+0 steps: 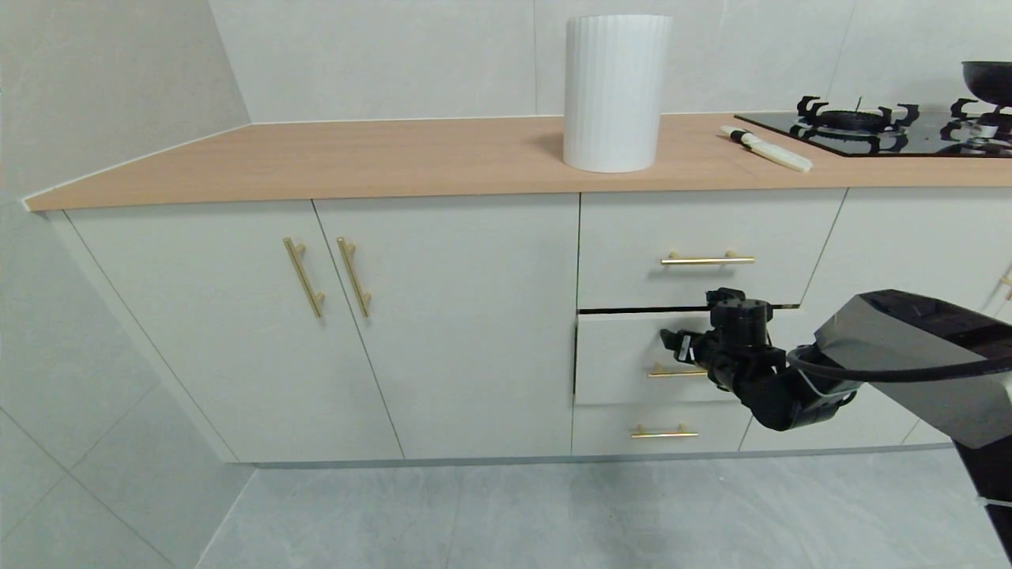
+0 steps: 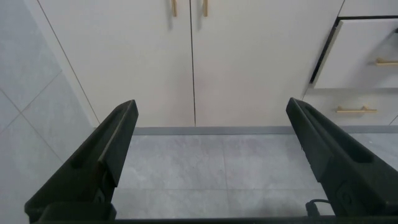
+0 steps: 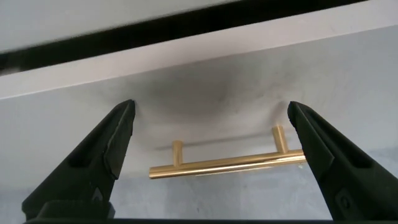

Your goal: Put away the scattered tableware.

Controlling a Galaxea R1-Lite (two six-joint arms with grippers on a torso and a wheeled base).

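A cream-coloured utensil (image 1: pixel 765 148) with a dark band lies on the wooden counter (image 1: pixel 379 162), between a tall white ribbed holder (image 1: pixel 613 91) and the hob. Below it, the middle drawer (image 1: pixel 621 356) stands pulled out a little, with a dark gap along its top and left side. My right gripper (image 1: pixel 674 345) is open just in front of that drawer. Its gold handle (image 3: pixel 227 163) lies beyond the spread fingertips of the right gripper (image 3: pixel 210 109), not touching them. My left gripper (image 2: pixel 211 106) is open and holds nothing, low over the floor and facing the cabinet doors.
A black gas hob (image 1: pixel 877 126) with a dark pan (image 1: pixel 988 79) fills the counter's right end. Top drawer (image 1: pixel 708 249) and bottom drawer (image 1: pixel 664 431) are shut. Two cabinet doors with gold handles (image 1: pixel 328 276) are to the left. Grey tiled floor (image 1: pixel 506 514) lies below.
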